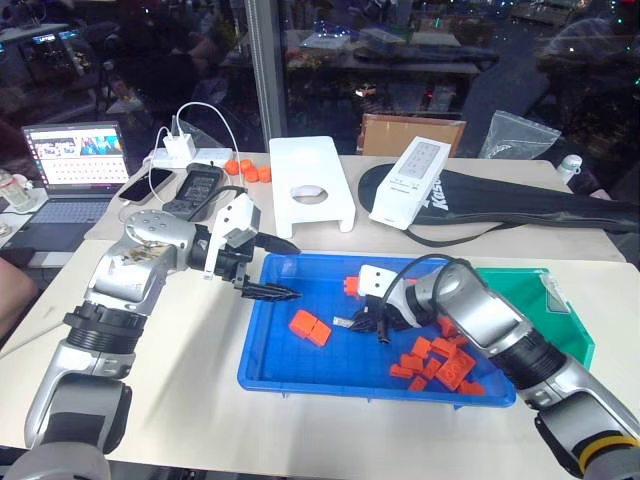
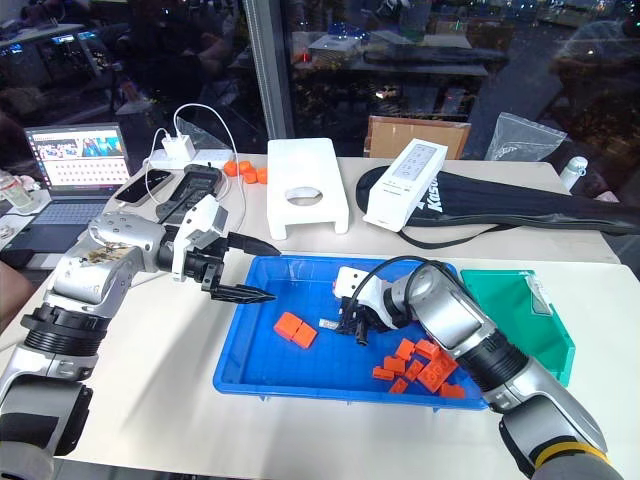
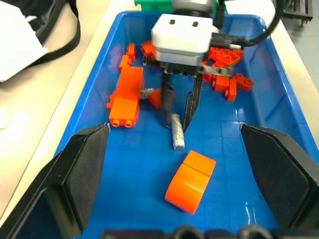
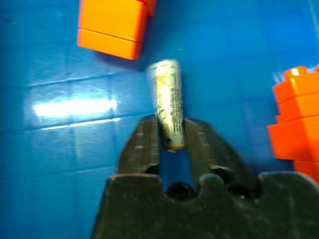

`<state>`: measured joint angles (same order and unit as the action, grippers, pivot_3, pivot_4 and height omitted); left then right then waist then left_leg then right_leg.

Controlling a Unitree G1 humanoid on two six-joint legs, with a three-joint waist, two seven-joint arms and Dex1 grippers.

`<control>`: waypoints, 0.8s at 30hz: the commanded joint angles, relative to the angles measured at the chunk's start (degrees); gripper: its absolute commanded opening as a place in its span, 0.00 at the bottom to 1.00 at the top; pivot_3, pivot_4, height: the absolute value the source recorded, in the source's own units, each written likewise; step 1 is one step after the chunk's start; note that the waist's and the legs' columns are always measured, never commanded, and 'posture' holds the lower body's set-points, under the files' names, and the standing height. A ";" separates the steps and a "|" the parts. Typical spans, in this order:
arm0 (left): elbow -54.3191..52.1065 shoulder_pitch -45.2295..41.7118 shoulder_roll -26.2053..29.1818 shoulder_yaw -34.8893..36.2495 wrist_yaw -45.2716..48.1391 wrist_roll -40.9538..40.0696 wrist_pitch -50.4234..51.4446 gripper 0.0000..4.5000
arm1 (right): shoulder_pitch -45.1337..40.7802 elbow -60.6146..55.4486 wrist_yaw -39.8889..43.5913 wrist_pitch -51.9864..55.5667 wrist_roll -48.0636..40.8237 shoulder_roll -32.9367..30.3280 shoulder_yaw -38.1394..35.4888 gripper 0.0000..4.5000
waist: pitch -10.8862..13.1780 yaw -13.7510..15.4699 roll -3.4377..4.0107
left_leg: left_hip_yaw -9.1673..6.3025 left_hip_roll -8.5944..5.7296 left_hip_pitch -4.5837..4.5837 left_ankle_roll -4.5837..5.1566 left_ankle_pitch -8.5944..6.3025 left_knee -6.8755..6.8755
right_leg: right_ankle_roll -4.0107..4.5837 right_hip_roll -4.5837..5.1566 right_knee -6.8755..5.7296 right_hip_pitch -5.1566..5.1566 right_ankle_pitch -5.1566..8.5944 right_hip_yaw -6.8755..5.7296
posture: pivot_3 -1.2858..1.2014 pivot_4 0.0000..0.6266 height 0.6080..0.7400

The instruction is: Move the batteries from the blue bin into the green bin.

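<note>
Battery (image 4: pixel 168 102), a stiff, smooth, light metal cylinder likely to roll or slip, lies on the blue bin (image 1: pixel 270 350) floor with one end pinched between the nearly closed right pincer (image 4: pixel 172 137) fingers; gripping nearer its middle looks safer.

A slim grey-silver battery (image 4: pixel 168 102) lies on the floor of the blue bin (image 1: pixel 262 360), near its middle, one end caught between the two black fingers of the right pincer (image 4: pixel 172 140). The blue bin is a large shallow rectangular tray with a raised rim, resting on the desk (image 1: pixel 180 400). The green bin (image 1: pixel 570 325), smaller with sloped sides, sits just beside the blue bin's right end.
</note>
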<state>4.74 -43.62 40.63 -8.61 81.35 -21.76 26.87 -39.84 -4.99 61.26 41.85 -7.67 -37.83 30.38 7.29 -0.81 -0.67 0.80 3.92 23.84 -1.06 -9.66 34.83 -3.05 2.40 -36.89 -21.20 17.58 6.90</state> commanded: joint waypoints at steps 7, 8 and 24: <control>0.94 -4.02 -4.15 1.46 0.38 -2.93 -0.48 1.00 | 5.85 -20.36 0.12 18.15 -11.50 -14.41 -22.36 0.05 | 0.00 0.46 -0.01 | -0.02 0.00 0.01 0.00 0.00 0.01 | 0.00 0.01 0.06 0.06 0.00 -0.04 | 0.52 0.24 0.79; 1.29 -4.36 -4.60 1.40 0.35 -2.98 -0.51 1.00 | 6.79 -20.76 -0.16 18.69 -11.77 -16.16 -23.96 0.05 | 0.00 0.52 -0.01 | -0.01 0.00 0.01 0.00 0.00 0.01 | 0.01 0.01 0.09 0.07 0.00 -0.03 | 0.52 0.24 0.79; 6.99 -7.65 -10.56 0.00 1.70 -2.38 -3.35 1.00 | 32.36 -12.20 -7.04 15.67 -6.67 -31.34 -50.35 0.05 | 0.01 -1.37 0.04 | -0.01 -0.05 -0.08 0.00 0.00 -0.01 | -0.18 0.02 0.08 0.12 0.09 0.08 | 0.52 0.24 0.79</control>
<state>12.26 -49.80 29.65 -9.07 82.57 -24.16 24.74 -7.51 -16.90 55.65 58.41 -14.73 -69.03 -16.84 7.30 -2.19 -0.64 0.78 3.86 23.75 -1.06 -9.66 34.83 -3.24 2.41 -36.81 -21.08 17.67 6.98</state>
